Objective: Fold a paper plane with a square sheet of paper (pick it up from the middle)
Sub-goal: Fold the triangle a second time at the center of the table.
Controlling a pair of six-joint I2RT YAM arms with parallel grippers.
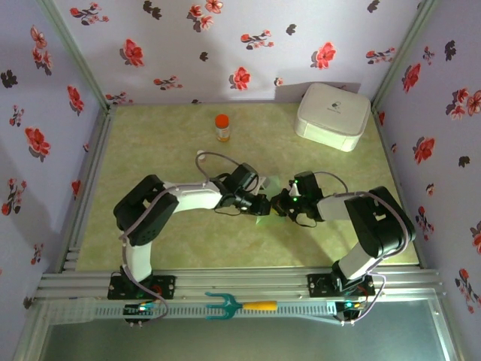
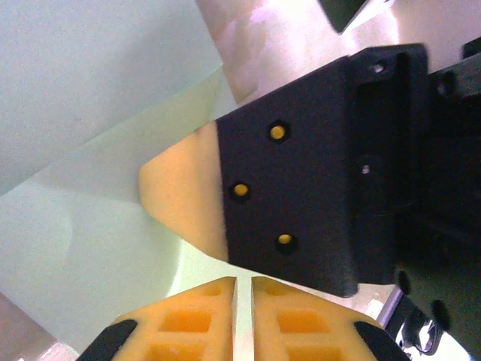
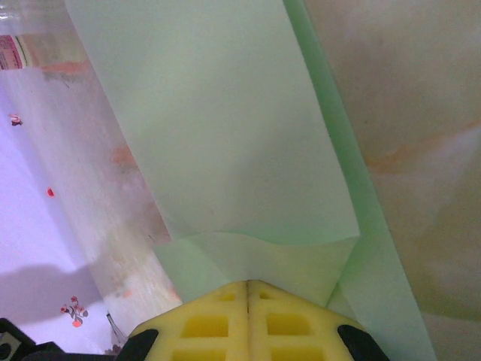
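Observation:
The square sheet of paper [image 3: 225, 135] is pale mint green and folded, with creased layers running away from my right gripper [image 3: 248, 283], which is shut on its near edge. In the left wrist view the same paper [image 2: 68, 226] spreads to the left. My left gripper [image 2: 243, 280] is closed to a thin slit with nothing in it. The right gripper's orange pad and black finger [image 2: 316, 180] sit just beyond it. From above, the left gripper [image 1: 264, 204] and the right gripper [image 1: 279, 204] meet tip to tip at mid-table, hiding most of the paper.
A white rounded box [image 1: 333, 115] stands at the back right and a small orange-capped bottle [image 1: 222, 127] at the back centre. A teal fork-shaped tool with a yellow handle [image 1: 239, 305] lies on the front rail. Floral walls enclose the table on three sides.

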